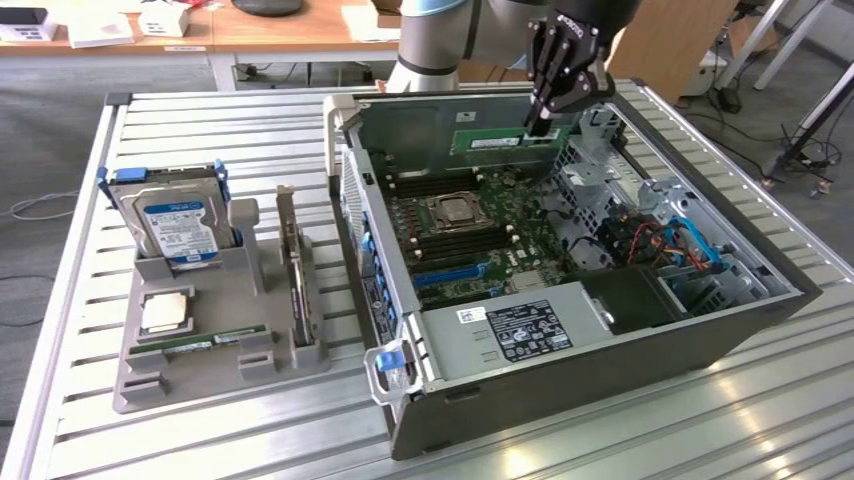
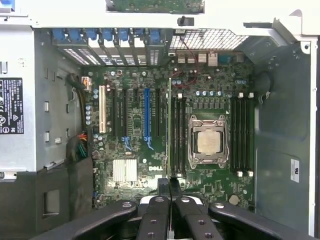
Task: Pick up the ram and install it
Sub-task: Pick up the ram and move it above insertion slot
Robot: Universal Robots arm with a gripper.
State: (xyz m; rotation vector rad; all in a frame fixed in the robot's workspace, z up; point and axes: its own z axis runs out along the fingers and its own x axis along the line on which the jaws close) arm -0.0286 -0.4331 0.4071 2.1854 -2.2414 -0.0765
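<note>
Gripping one ram, apparently: one pincer

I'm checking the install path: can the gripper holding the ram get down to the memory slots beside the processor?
Probably yes: the gripper, shut on the ram, hangs over the open case, and the memory slots beside the processor look bare.

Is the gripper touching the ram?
Touching. The exterior view shows the gripper pinching the ram by its edge, holding it up over the open case.

Green ram; dark green motherboard; silver hard drive with blue-and-white label; grey ribbed table.
</note>
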